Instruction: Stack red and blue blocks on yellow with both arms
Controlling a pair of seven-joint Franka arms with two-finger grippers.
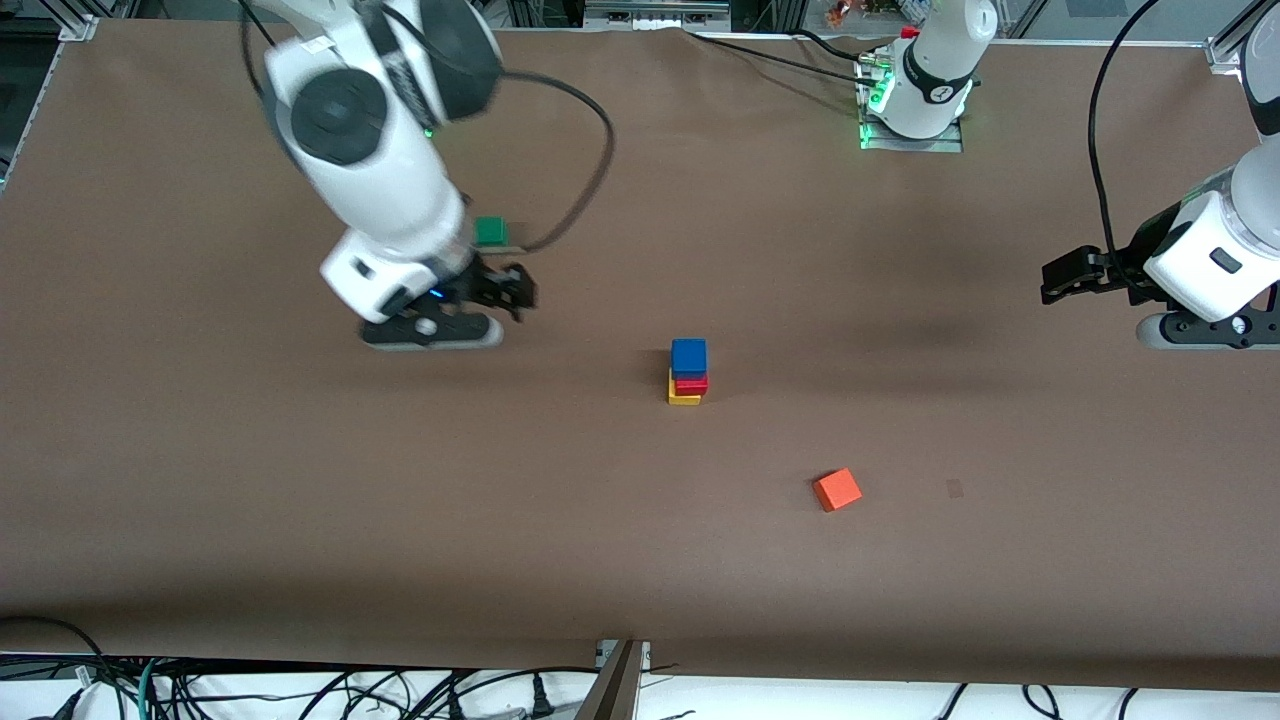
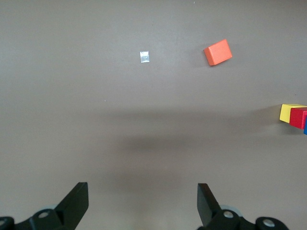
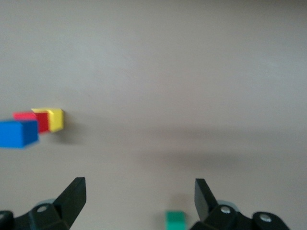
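Observation:
A stack stands mid-table: the yellow cube [image 1: 683, 395] at the bottom, the red block [image 1: 691, 382] on it, the blue block [image 1: 688, 356] on top. The stack also shows in the left wrist view, yellow [image 2: 287, 112] and red [image 2: 298, 118], and in the right wrist view, yellow [image 3: 56, 119], red [image 3: 32, 120], blue [image 3: 18, 133]. My right gripper [image 1: 515, 291] is open and empty, up in the air toward the right arm's end, apart from the stack. My left gripper [image 1: 1058, 279] is open and empty, raised at the left arm's end.
An orange cube [image 1: 837, 490] lies nearer the front camera than the stack; it also shows in the left wrist view [image 2: 218, 52]. A green cube [image 1: 490, 231] sits by the right arm, farther from the camera, and shows in the right wrist view [image 3: 175, 220].

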